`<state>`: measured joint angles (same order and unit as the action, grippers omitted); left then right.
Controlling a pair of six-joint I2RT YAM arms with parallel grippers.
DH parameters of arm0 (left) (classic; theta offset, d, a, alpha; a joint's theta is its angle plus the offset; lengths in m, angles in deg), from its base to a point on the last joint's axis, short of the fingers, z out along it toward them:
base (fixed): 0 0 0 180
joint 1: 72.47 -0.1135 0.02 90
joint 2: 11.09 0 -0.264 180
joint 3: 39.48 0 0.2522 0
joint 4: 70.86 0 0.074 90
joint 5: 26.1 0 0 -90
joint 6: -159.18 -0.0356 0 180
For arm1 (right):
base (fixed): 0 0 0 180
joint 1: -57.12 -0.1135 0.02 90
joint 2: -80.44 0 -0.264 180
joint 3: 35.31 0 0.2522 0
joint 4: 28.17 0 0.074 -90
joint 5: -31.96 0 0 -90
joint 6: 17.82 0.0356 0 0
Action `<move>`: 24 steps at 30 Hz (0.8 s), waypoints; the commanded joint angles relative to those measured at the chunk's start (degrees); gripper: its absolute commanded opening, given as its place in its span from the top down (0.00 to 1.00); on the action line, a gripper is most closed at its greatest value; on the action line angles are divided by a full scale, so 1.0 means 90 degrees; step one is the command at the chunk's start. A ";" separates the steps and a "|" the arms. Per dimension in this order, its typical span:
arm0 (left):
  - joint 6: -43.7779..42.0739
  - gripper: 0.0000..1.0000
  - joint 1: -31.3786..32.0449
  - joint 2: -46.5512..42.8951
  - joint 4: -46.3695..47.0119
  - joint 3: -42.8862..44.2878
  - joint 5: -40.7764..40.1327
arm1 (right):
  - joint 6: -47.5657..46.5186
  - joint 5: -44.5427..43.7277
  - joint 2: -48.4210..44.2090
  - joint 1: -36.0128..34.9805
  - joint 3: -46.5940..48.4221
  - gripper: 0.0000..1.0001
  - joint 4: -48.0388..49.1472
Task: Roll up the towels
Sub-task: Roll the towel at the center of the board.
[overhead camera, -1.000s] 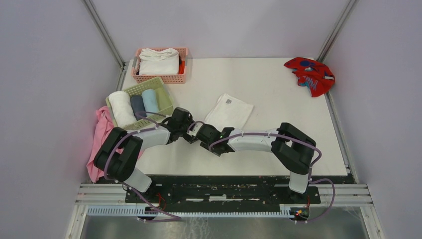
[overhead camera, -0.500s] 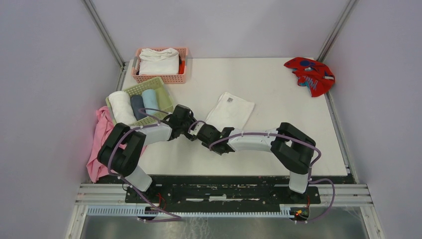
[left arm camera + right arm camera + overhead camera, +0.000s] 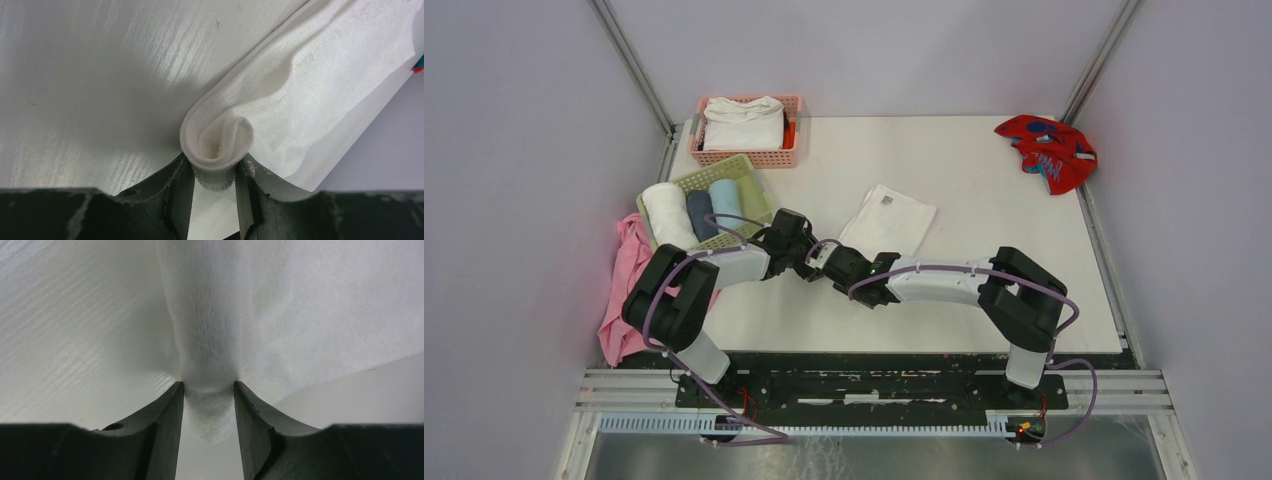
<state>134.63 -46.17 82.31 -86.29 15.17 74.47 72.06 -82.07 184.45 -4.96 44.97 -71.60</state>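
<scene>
The white towel [image 3: 889, 222] is spread on the surface [image 3: 984, 200]. Its curled near edge is pinched by the left pincer [image 3: 214, 172], a fold by the right pincer [image 3: 209, 405]. Both grips are hidden from above.

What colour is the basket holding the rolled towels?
The basket is light green, clearest in the top external view.

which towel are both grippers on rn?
The white towel flat at mid-table: left gripper and right gripper pinch its curled near edge. The red towel lies untouched, far right.
</scene>
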 commanded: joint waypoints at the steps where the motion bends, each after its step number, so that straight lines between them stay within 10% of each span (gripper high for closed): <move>1: -0.0723 0.58 -0.0063 0.0530 -0.1201 -0.0324 -0.0961 | -0.0007 0.0055 0.0297 0.0066 0.0008 0.51 -0.0090; 14: -0.1023 0.55 -0.0624 -0.0350 -0.1656 -0.0826 -0.0869 | 0.0078 0.2373 0.0719 0.0172 0.0485 0.73 -0.0563; 24: -0.1013 0.21 -0.0871 -0.2804 -0.2399 -0.0967 -0.1079 | 0.0476 0.6447 0.0390 0.1154 0.0566 1.00 -0.0202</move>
<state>129.10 -53.55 62.88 -100.98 6.69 69.09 73.07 -45.75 188.69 0.78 50.46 -74.20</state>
